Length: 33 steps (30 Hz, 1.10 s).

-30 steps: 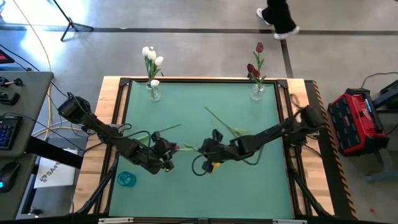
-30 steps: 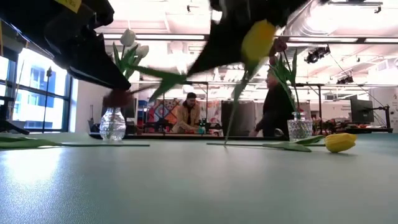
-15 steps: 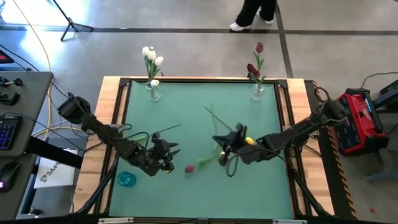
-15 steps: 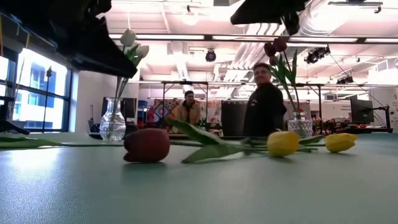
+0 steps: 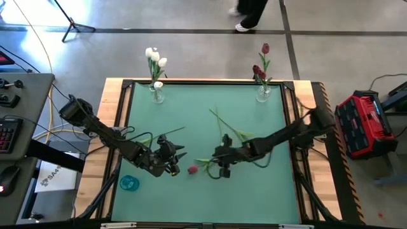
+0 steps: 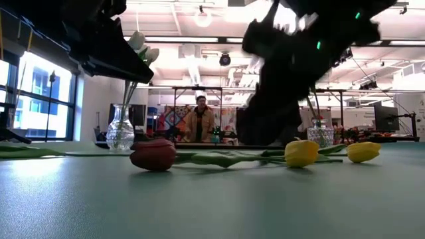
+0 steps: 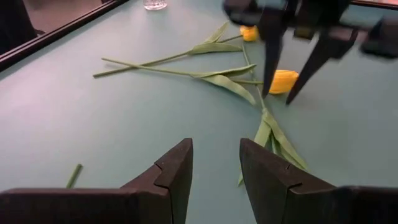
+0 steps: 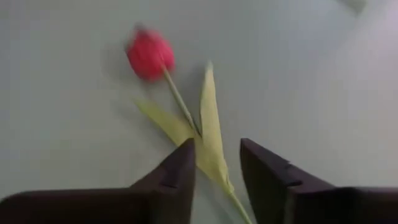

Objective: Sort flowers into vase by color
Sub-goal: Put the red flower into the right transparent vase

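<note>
The green-topped table with a pale wooden frame [image 5: 121,108] carries both dark arms, which reach in toward its middle from either side. A red tool case [image 5: 361,124] sits on the floor beyond the table's right edge.

The left gripper [image 5: 175,161] hovers at the near left of the table, its two dark fingers [image 7: 174,171] parted with nothing between them. The right gripper [image 5: 217,166] hangs just to the right of it, over a flower stem, its fingers [image 8: 177,171] also apart and empty.

At the far edge stand two small clear glass vases: the left vase [image 5: 156,94] holds white tulips [image 5: 154,58], the right vase [image 5: 263,93] holds dark red tulips [image 5: 261,69].

A loose dark red tulip [image 5: 192,170] lies flat on the table between the two grippers, its head toward the left gripper and its green stem and leaves [image 8: 208,134] running under the right gripper. Two yellow tulips lie flat farther right: one yellow head [image 6: 301,153] near the right gripper, the other yellow head [image 6: 363,151] beyond it. Long green stems [image 7: 168,65] cross the table's middle.

A small round blue object [image 5: 129,183] lies on the table's near left corner.
</note>
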Motion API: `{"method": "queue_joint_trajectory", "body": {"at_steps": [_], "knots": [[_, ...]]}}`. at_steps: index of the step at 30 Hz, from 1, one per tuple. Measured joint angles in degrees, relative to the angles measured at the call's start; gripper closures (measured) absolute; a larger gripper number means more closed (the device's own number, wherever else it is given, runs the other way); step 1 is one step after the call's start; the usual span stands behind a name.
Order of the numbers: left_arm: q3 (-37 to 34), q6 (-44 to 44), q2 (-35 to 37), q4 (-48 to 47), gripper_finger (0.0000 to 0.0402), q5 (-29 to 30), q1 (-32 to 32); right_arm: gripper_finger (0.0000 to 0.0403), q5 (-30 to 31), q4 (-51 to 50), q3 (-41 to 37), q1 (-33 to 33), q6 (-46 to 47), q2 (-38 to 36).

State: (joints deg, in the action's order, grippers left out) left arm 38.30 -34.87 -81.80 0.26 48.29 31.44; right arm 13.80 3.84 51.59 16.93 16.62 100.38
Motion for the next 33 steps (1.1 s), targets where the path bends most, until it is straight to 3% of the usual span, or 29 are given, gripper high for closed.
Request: {"method": "queue_joint_trajectory", "body": {"at_steps": [6, 10, 14, 22, 28, 33], "knots": [[0.0, 0.0, 0.0, -0.9, 0.0280, -1.0, -0.1, 0.0218, -2.9, -8.6, 5.2, -0.5, -3.5, 7.5], [0.0, 0.0, 0.0, -1.3, 0.0280, -1.2, -0.2, 0.0206, -2.8, -12.9, 8.3, -0.9, -5.1, 9.1], [0.0, -0.9, 0.0, -1.4, 0.0280, -1.2, -0.4, 0.0240, -4.8, -14.0, 9.4, -2.2, -5.1, 9.2], [0.0, -0.9, 0.0, -2.5, 0.0280, -1.3, -0.6, 0.0390, -7.8, -15.4, 9.6, -4.2, -4.8, 9.1], [0.0, -4.3, 0.0, -6.8, 0.0280, -1.5, -0.8, 0.0385, -7.9, -13.8, 9.4, -4.2, 1.4, 7.5], [0.0, -8.0, 0.0, -10.8, 0.0280, -0.2, -0.8, 0.0397, -2.4, -13.1, 9.4, -4.2, 6.0, 2.9]]}}
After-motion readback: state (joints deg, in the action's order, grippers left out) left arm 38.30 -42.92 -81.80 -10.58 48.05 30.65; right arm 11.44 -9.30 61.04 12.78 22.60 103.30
